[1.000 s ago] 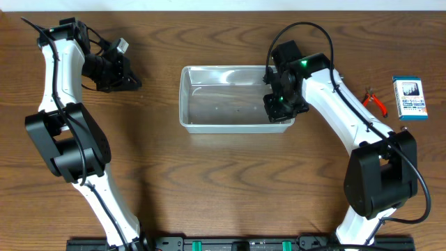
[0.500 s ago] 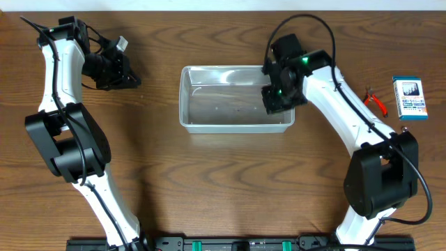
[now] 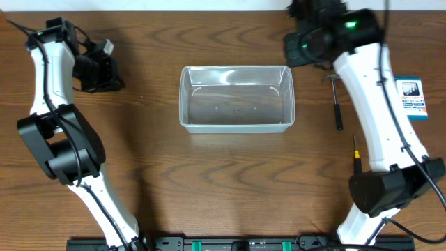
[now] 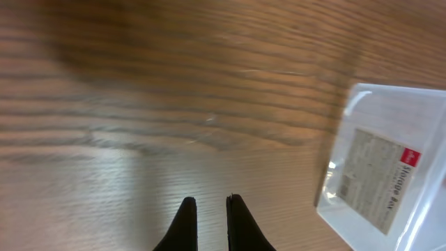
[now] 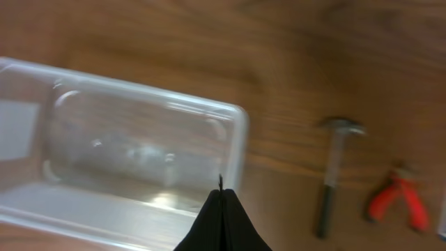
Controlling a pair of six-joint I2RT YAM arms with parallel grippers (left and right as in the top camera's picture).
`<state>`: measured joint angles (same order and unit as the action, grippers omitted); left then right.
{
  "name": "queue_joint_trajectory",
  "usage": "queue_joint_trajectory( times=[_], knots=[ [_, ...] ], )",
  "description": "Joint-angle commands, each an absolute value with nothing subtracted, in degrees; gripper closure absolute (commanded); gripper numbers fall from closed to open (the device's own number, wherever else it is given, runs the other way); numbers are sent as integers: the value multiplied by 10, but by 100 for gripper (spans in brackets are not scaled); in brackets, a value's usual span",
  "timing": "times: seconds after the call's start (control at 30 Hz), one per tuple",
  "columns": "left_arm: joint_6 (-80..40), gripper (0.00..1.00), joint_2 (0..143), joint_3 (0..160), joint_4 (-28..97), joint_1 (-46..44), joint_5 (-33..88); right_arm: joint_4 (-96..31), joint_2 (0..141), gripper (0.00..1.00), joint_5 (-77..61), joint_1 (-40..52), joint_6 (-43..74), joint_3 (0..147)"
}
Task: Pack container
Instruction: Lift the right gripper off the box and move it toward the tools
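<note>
Right gripper [image 5: 221,201] is pressed closed and empty at 2 o'clock of the container [image 3: 237,104], which sits mid-tabletop [image 3: 209,181]. Left gripper [image 4: 208,215] is narrow and empty at its 9 o'clock. Only the right wrist view shows the red pliers [image 5: 397,203] beside the hammer [image 3: 336,101]. The surface is brown wood. There is one container, hammer, pliers and box [image 3: 412,97].

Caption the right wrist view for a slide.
Right pincer shut and empty beside the rim of the clear container; hammer and red-handled pliers lie on the wooden table beyond.
</note>
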<state>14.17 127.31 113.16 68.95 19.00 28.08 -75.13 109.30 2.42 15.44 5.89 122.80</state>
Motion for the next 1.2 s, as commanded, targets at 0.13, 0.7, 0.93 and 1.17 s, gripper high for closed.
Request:
queue_joint_trajectory(
  times=[0.13, 0.7, 0.93, 1.17],
  knots=[
    [131, 83, 1256, 1144, 691, 214, 271, -823, 1044, 85, 111, 95, 80, 1272],
    [132, 2, 1256, 1143, 682, 215, 271, -863, 1018, 1, 83, -74, 96, 1265],
    [132, 2, 1256, 1143, 682, 215, 271, -859, 1026, 1, 82, -73, 59, 1225],
    [132, 2, 1256, 1143, 682, 215, 271, -834, 1027, 1, 92, -75, 41, 1136]
  ],
)
